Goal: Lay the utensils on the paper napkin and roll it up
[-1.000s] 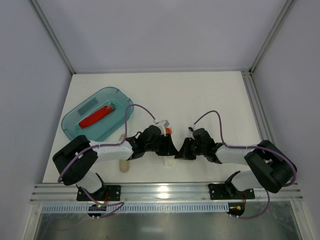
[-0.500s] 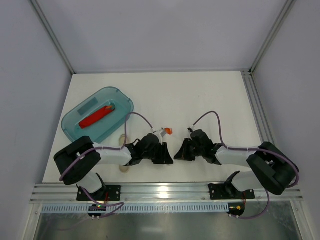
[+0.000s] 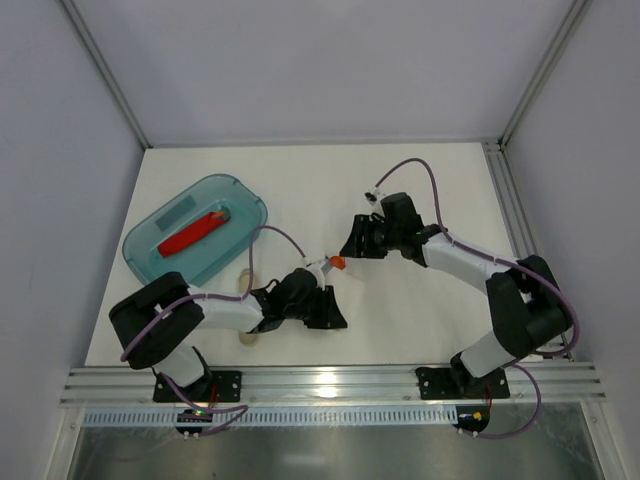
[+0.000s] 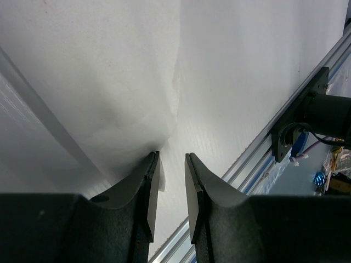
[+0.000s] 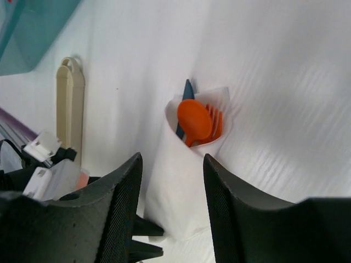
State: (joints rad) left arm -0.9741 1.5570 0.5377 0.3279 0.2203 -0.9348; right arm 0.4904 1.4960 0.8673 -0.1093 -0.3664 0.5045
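Observation:
The white paper napkin (image 5: pixel 181 181) lies rolled up on the table. An orange spoon (image 5: pixel 193 121), an orange fork and a dark blue tip stick out of its far end; the orange tip shows in the top view (image 3: pixel 337 263). My right gripper (image 5: pixel 171 159) (image 3: pixel 352 248) is open and hovers over the roll, a finger on each side, not touching it. My left gripper (image 4: pixel 171 159) (image 3: pixel 336 314) is at the roll's near end with its jaws a narrow gap apart and nothing between them. The napkin's edge (image 4: pixel 137 109) lies just beyond its left fingertip.
A beige stick-like piece (image 5: pixel 70 109) (image 3: pixel 247 318) lies on the table left of the roll, partly under my left arm. A teal tray (image 3: pixel 230 190) holding a red item (image 3: pixel 195 232) stands at the back left. The aluminium rail (image 3: pixel 330 385) runs along the near edge.
My right gripper has left the roll's near end and swung to the far side, now over the orange tips. My left gripper shifted slightly toward the near edge, then stayed.

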